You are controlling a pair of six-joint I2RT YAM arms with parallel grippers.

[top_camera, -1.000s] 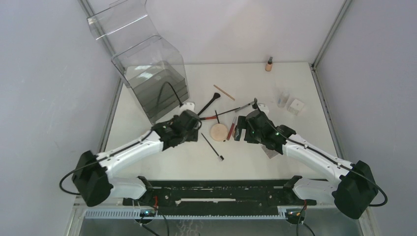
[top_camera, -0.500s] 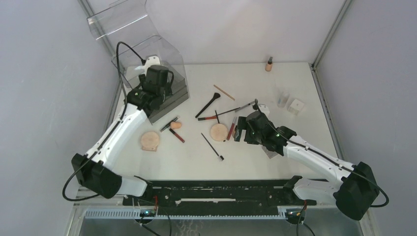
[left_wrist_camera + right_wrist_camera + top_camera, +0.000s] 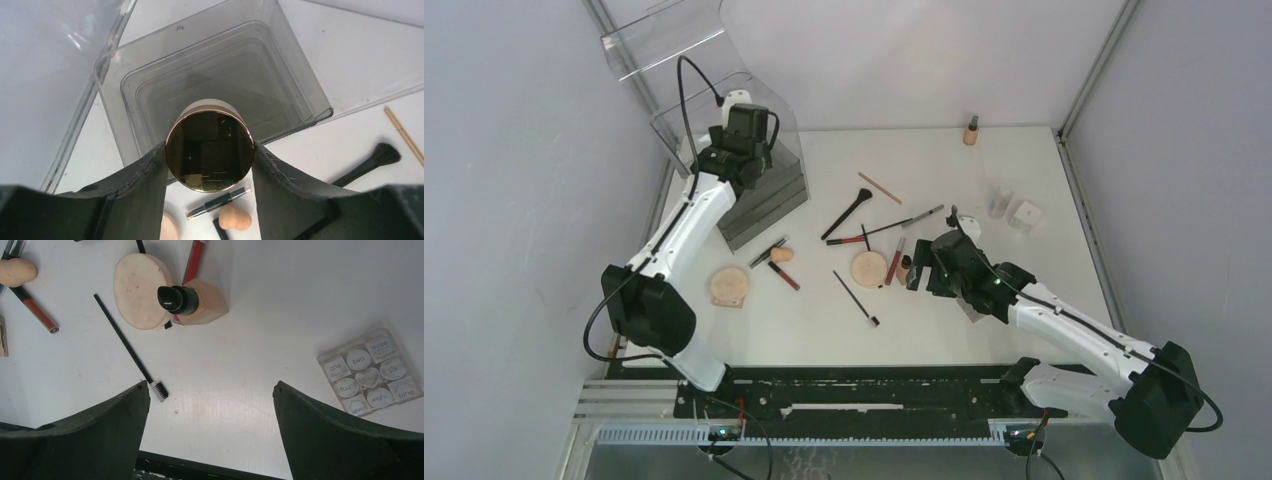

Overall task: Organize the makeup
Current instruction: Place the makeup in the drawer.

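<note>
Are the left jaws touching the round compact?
Touching. Left wrist view shows the left jaws pressed against both sides of the round compact, no gap.

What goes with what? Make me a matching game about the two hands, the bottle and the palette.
1 left hand
2 right hand
3 bottle
4 palette

A beside the tan disc
B open, empty
C grips a jar over the clear box
D has number words on it

Pairs: 1-C, 2-B, 3-A, 4-D
</note>
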